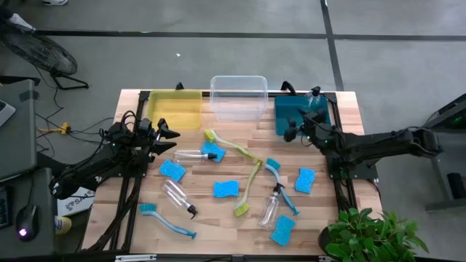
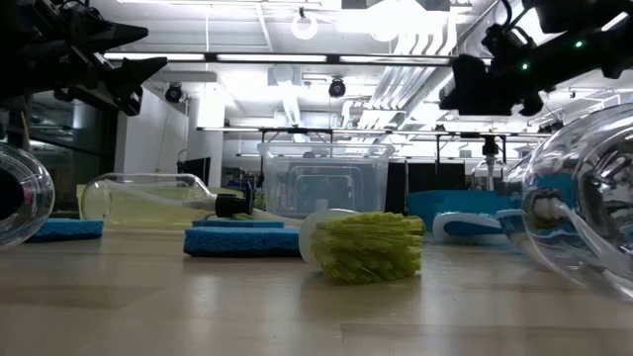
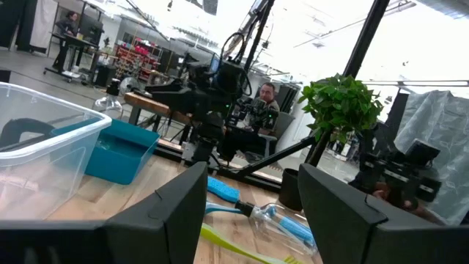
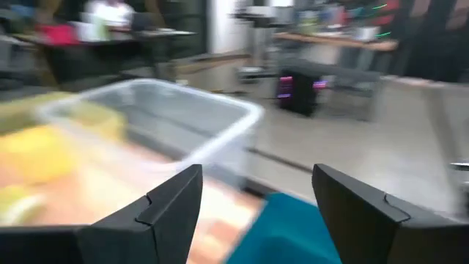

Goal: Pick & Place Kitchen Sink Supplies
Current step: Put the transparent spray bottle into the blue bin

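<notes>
- Three bins sit in a row at the table's far edge: yellow bin (image 1: pixel 175 108) on the left, clear bin (image 1: pixel 238 95) in the middle, teal bin (image 1: pixel 302 115) on the right.
- Yellow and clear bins show nothing inside.
- Teal bin holds one spray bottle (image 1: pixel 314 97) at its far right corner.
- Your right gripper (image 1: pixel 292 132) hangs over the teal bin's near edge, jaws wide, holding nothing.
- Your left gripper (image 1: pixel 172 140) hovers just in front of the yellow bin, jaws apart, nothing between them.
- The other supplies lie loose on the table: spray bottles (image 1: pixel 191 156), blue sponges (image 1: pixel 226 189), two yellow-green brushes (image 1: pixel 247 191), two blue brushes (image 1: pixel 167 220), all outside the bins.
</notes>
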Controlling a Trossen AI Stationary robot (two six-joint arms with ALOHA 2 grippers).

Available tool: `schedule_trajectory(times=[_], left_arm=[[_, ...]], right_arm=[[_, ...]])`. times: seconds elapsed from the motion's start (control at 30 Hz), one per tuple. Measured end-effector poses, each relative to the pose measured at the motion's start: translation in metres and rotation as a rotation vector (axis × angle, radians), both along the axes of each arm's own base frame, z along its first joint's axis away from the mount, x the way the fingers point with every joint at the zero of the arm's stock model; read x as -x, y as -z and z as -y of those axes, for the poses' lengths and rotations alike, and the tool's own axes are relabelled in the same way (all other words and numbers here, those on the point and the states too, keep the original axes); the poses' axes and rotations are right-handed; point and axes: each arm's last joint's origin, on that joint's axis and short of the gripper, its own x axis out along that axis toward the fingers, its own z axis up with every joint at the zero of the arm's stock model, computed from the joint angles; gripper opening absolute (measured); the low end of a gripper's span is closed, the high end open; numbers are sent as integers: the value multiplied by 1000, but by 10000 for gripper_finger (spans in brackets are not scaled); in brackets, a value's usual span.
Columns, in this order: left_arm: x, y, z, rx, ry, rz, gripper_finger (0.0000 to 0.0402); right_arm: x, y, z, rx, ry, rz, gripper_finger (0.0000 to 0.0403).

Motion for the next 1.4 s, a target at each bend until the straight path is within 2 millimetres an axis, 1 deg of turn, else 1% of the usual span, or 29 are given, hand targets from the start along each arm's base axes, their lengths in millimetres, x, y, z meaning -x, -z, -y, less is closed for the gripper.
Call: schedule_trajectory(times=[0.13, 0.3, 0.53, 0.7, 0.83, 0.97, 1.1, 1.23, 1.4], left_arm=[[0, 0, 0, 0, 0, 0, 209], [0, 0, 0, 0, 0, 0, 209], [0, 0, 0, 0, 0, 0, 209], [0, 0, 0, 0, 0, 0, 209], [0, 0, 0, 0, 0, 0, 209], [0, 0, 0, 0, 0, 0, 209], [0, 0, 0, 0, 0, 0, 209], [0, 0, 0, 0, 0, 0, 209], [0, 0, 0, 0, 0, 0, 209]], right_arm=[[-3, 0, -7, -41, -109, 35, 252], [-7, -2, -14, -41, -221, 4, 252], [-15, -33, -24, -71, -276, -111, 252], [-22, -57, -28, -202, -279, -174, 252], [-33, -70, -34, -320, -333, -243, 252], [-48, -76, -44, -403, -466, -365, 252], [-60, -77, -56, -476, -606, -560, 252], [-69, -72, -72, -489, -716, -787, 252], [-75, -64, -92, -480, -873, -1016, 252]])
